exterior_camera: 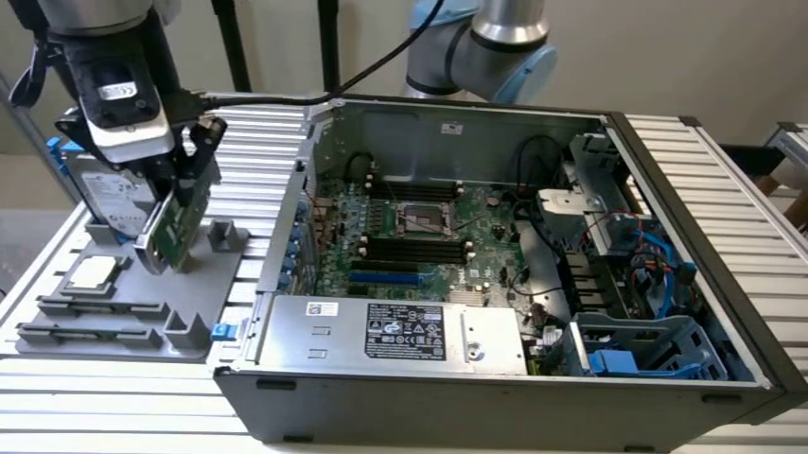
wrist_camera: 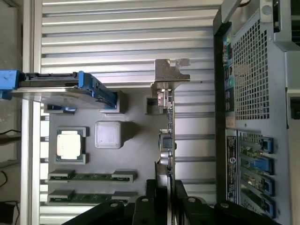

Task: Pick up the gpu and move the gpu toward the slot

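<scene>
Claw: black two-finger claw (exterior_camera: 177, 194), clenched on the card's upper edge.
Card: thin green gpu card (exterior_camera: 169, 235) with silver end bracket, tilted, just above the grey parts tray (exterior_camera: 76, 322).
Place: nine o'clock of the open computer case (exterior_camera: 505, 397), exterior view.
Progress: grasp looks made; card not yet at the case.

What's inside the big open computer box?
A green motherboard, a silver power supply and a blue-grey drive cage. Whatever sits under the power supply is covered.
</scene>
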You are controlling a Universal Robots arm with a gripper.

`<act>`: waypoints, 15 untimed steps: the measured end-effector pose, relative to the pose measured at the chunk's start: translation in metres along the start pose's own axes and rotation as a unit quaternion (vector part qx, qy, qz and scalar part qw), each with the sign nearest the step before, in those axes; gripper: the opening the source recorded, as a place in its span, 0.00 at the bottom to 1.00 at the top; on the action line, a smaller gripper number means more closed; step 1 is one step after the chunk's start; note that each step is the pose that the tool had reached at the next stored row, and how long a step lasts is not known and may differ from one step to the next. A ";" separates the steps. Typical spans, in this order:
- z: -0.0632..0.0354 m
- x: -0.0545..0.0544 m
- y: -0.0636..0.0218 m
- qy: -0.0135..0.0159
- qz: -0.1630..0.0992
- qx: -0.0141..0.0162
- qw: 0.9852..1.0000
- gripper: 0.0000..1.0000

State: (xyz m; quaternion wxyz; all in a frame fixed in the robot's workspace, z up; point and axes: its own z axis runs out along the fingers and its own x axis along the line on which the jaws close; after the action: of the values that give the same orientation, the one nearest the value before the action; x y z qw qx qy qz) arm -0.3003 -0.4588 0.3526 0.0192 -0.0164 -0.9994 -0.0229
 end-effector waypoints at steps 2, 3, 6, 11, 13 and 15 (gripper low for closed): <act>-0.0094 -0.006 -0.0003 0.000 0.000 -0.001 1.000 0.26; -0.0141 -0.010 -0.0005 0.000 0.000 -0.002 1.000 0.26; -0.0285 -0.023 -0.0009 0.001 0.000 -0.003 1.000 0.26; -0.0519 -0.044 -0.0010 0.001 0.000 -0.006 1.000 0.26; -0.0606 -0.053 -0.0008 0.002 0.000 -0.007 1.000 0.26; -0.0676 -0.062 -0.0004 0.002 0.000 -0.007 1.000 0.26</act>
State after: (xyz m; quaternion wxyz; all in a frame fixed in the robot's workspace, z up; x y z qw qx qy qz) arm -0.2357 -0.4644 0.4177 0.0212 -0.0162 -0.9992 -0.0304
